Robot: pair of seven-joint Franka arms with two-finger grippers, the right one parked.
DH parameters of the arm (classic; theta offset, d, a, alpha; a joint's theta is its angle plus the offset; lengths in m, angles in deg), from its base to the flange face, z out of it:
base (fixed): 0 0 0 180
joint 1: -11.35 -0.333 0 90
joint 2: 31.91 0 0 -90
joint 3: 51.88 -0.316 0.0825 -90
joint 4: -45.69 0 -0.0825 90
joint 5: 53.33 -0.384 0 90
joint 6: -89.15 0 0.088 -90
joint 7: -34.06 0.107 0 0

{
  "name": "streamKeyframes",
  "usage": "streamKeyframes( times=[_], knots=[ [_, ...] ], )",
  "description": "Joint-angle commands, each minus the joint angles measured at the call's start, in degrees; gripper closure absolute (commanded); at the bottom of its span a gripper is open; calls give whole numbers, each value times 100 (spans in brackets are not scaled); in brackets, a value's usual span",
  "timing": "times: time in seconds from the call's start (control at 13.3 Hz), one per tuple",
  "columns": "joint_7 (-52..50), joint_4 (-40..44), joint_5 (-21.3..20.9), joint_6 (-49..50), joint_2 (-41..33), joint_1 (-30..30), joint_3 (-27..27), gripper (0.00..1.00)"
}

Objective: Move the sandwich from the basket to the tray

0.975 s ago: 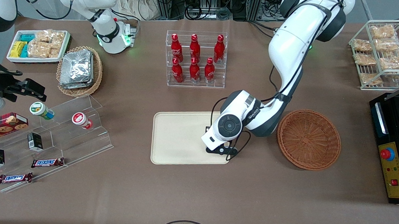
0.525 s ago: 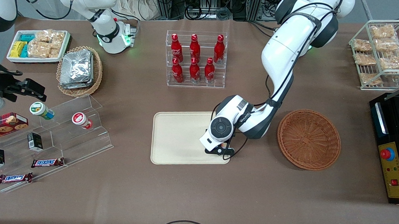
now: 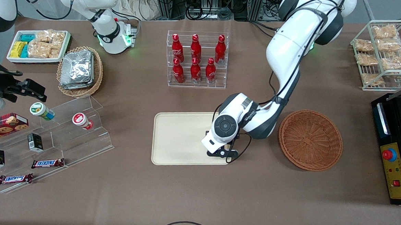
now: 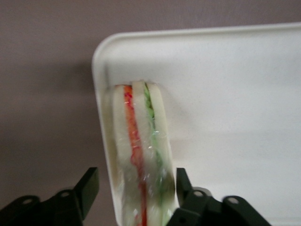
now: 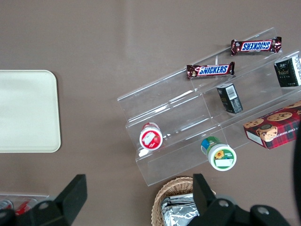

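Note:
The clear-wrapped sandwich (image 4: 139,155) lies on the cream tray (image 4: 225,94), in a corner right against its rim, with its red and green filling layers showing. My left gripper (image 4: 136,172) is open and straddles it: one finger (image 4: 87,186) stands clear over the brown tablecloth, the other (image 4: 182,181) sits close beside the bread. From the front, my wrist (image 3: 224,127) hangs over the tray (image 3: 178,138) at its corner nearest the reddish-brown basket (image 3: 310,140) and hides the sandwich. The basket holds nothing.
A clear rack of red bottles (image 3: 196,59) stands farther from the front camera than the tray. Toward the working arm's end are a wire rack of bagged snacks (image 3: 384,50) and a black control box (image 3: 396,150). An acrylic step shelf (image 3: 66,126) lies toward the parked arm's end.
My wrist has drifted a little toward the parked arm's end over the tray's corner and then settled back slightly. The basket and tray have not moved.

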State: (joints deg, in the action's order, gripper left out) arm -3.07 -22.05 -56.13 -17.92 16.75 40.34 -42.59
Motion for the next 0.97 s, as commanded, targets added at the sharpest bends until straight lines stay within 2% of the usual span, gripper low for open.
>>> streamKeyframes(
  times=[0.0,0.15,0.53,0.9],
  knots=[
    [-66,-134,-45,746,-865,-287,-15,0],
    [109,-126,-10,1370,-1427,-611,-15,0],
    [1461,-134,-10,2733,-2614,-1561,-15,0],
    [2613,-178,-89,3753,-3134,-2361,-76,0]
  ],
)
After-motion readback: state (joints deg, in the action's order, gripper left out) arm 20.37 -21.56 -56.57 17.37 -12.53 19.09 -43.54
